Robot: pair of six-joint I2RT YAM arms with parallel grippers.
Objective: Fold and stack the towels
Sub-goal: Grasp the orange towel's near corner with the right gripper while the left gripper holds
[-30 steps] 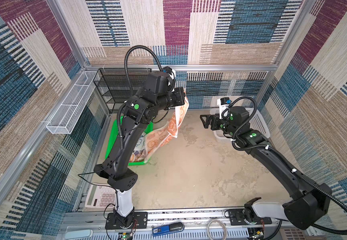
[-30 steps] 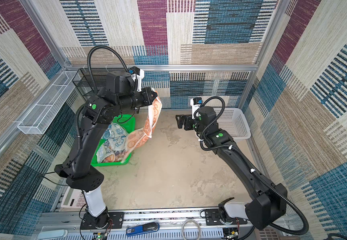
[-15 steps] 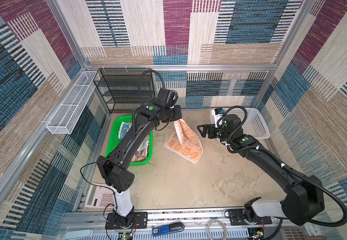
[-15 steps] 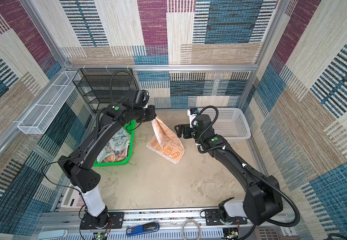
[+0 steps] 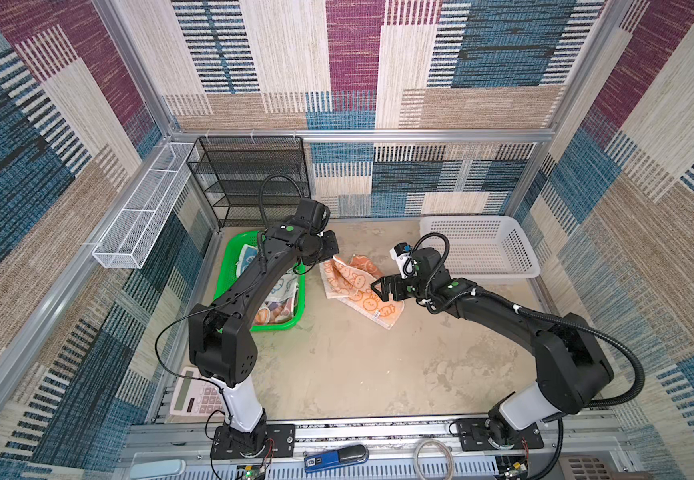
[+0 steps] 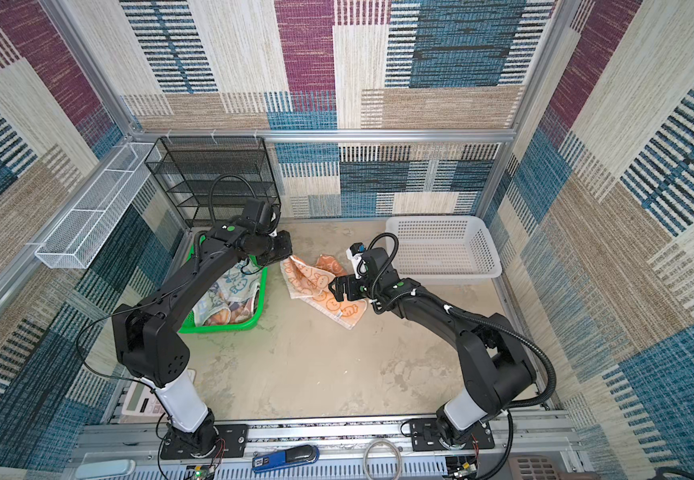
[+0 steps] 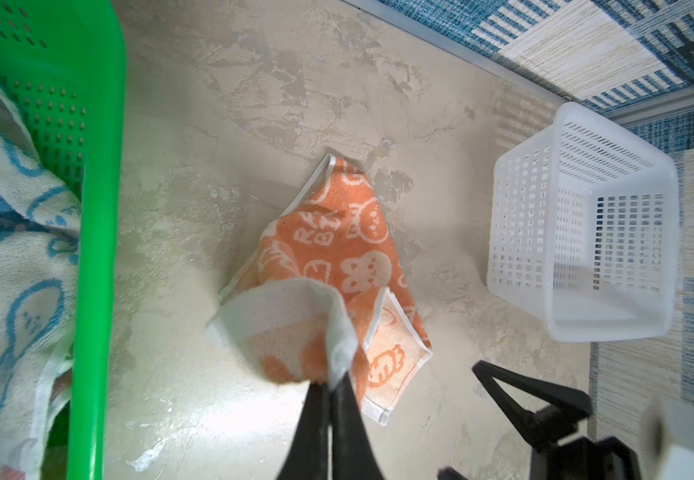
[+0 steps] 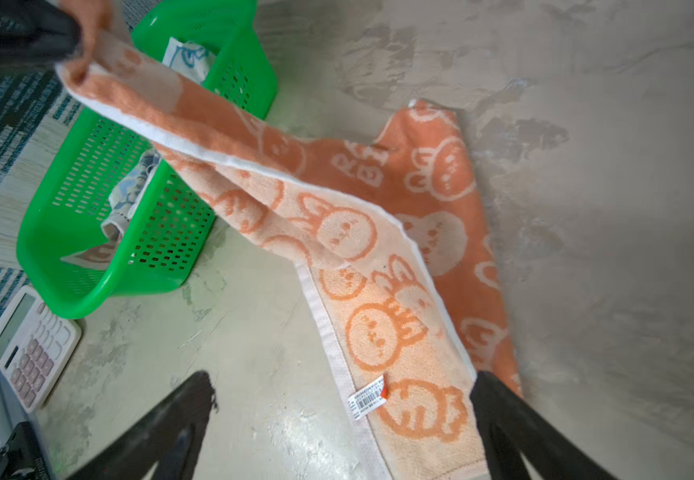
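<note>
Patterned fabric walls close in a mottled beige tabletop [image 5: 337,365]. In both top views the left arm crosses the green basket [image 5: 229,274] and hides some of the crumpled cloths [image 5: 281,291] inside. One is whitish with blue outlines; the rest cannot be sorted out. A white basket [image 5: 478,245] sits far right. The orange towel [image 5: 358,291] lies rumpled and partly doubled over on the table between the baskets. The right gripper [image 5: 378,289] covers its right edge, jaws spread wide over the tagged end and gripping nothing; whether a finger touches the cloth is unclear. The left gripper [image 7: 331,384] is clamped on the opposite corner, which is raised off the surface and blocks the cloth behind it in the left wrist view.
</note>
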